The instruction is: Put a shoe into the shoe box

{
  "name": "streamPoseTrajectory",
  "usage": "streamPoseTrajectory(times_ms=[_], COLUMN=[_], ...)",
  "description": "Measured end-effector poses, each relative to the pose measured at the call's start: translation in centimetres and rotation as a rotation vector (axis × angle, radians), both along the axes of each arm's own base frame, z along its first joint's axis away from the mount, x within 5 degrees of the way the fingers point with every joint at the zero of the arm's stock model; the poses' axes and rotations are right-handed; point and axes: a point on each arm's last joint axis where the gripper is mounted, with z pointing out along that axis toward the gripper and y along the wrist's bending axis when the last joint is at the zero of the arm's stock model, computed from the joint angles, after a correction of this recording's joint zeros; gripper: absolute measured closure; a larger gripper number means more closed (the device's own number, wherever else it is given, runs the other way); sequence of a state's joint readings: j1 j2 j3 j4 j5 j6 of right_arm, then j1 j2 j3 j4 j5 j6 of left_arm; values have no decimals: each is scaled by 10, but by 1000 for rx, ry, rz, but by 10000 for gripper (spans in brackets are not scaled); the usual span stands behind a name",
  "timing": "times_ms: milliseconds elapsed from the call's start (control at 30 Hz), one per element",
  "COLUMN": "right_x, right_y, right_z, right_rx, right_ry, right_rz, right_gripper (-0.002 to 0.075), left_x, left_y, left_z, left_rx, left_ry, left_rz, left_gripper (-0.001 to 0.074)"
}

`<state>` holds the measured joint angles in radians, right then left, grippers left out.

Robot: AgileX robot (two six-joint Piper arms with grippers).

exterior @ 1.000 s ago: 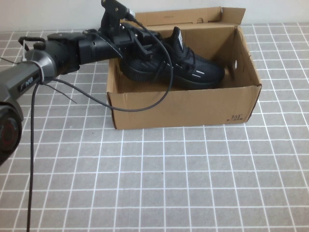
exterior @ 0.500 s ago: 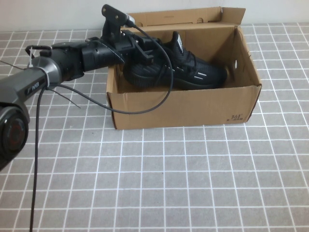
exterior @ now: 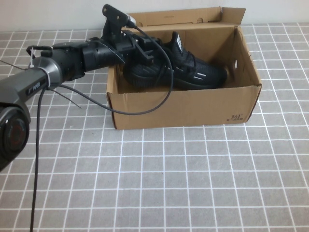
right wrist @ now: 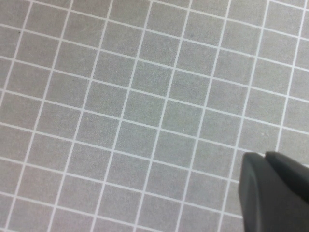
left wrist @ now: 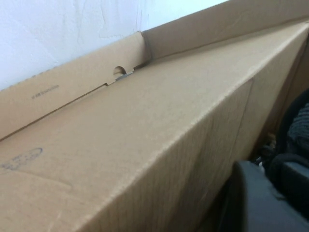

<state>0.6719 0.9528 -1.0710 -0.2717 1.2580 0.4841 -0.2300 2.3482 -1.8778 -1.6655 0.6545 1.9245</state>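
The black knit shoe (exterior: 193,70) lies inside the brown cardboard shoe box (exterior: 183,107), toe toward the box's right end, its white-striped tab up. My left gripper (exterior: 145,54) reaches over the box's left wall and is just opening at the shoe's left end, low inside the box. In the left wrist view the box's wall (left wrist: 145,135) fills the picture, with one dark finger (left wrist: 256,203) and a bit of the shoe (left wrist: 301,130) at the edge. My right gripper (right wrist: 264,157) shows only in the right wrist view, shut and empty above the tiled tabletop.
The box stands at the back of the grey tiled table (exterior: 169,183), its flaps upright against the white wall. The left arm's black cable (exterior: 140,108) hangs over the box's front wall.
The left gripper has moved the shoe a little to the right and lower into the box. In the last half second almost nothing has moved.
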Motion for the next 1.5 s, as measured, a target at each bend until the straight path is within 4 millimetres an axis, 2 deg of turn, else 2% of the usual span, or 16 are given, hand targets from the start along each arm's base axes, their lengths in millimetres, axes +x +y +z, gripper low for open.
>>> streamPoseTrajectory(times_ms=[67, 200, 267, 400, 667, 767, 833, 1033, 1133, 1333, 1500], right_x=[0, 0, 0, 0, -1, -1, -1, -1, -1, -3, -15], right_y=[0, 0, 0, 0, 1, 1, 1, 1, 1, -2, -12], right_z=[0, 0, 0, 0, 0, 0, 0, 0, 0, 2, 11], right_rx=[0, 1, 2, 5, 8, 8, 5, 2, 0, 0, 36], right_ry=[0, 1, 1, 4, 7, 7, 6, 5, 5, -14, -62], right_rz=[0, 0, 0, 1, 2, 2, 9, 16, 18, 19, 19], right_gripper=[742, 742, 743, 742, 742, 742, 742, 742, 742, 742, 742], left_x=[0, 0, 0, -6, -37, -54, -69, -119, -140, -166, -185], left_y=[0, 0, 1, 3, 11, 17, 21, 33, 37, 42, 58], left_z=[0, 3, 9, 33, 116, 146, 167, 230, 251, 269, 279], left_rx=[-5, -23, -40, -28, 14, 36, 50, 67, 81, 114, 186], left_ry=[2, 10, 17, -3, -33, -12, 0, -16, -44, -38, 1], left_rz=[5, 12, 21, 24, 26, 47, 53, 50, 29, 0, 130], left_gripper=[580, 341, 271, 221, 213, 244, 297, 570, 684, 731, 734])
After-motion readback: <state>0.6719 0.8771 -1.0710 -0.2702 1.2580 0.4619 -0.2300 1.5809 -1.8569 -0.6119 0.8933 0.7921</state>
